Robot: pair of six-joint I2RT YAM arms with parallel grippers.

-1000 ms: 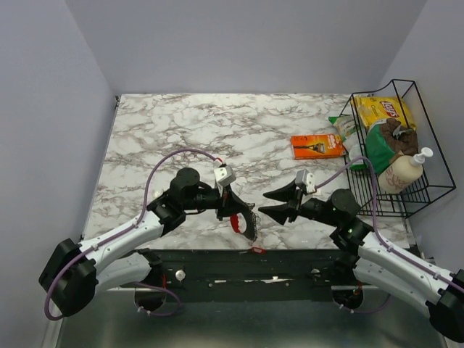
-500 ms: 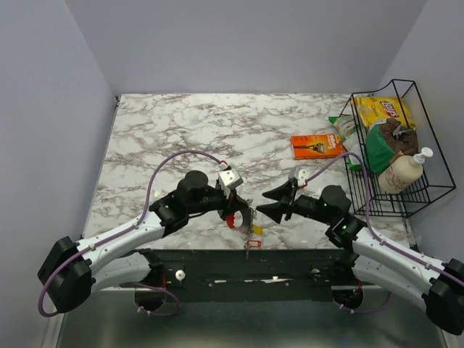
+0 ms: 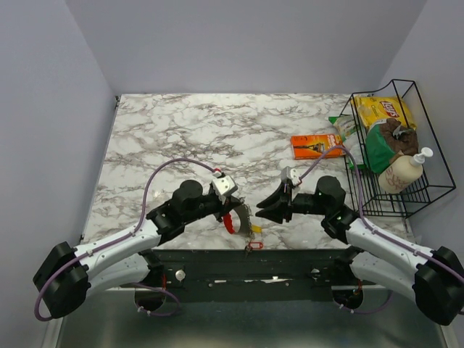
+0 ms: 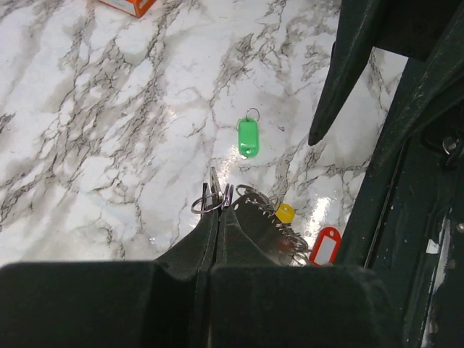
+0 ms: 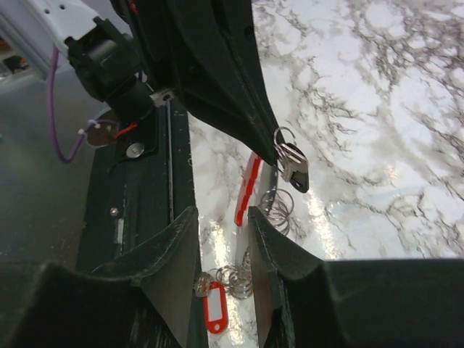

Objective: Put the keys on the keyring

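The keyring [image 4: 199, 207], probably light, stiff and slippery, is being pinched by its rim in the tightly closed left gripper [image 4: 217, 206], lower centre; the right gripper [image 5: 221, 214] is being held half-open, empty.

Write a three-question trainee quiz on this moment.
1. True or false: the green key lies on the table, held by neither gripper.
2. What does the left gripper pinch? A) keyring B) nothing C) green key
3. Fill in: the jaws of the right gripper stand ____.
Key: 1 true; 2 A; 3 open.
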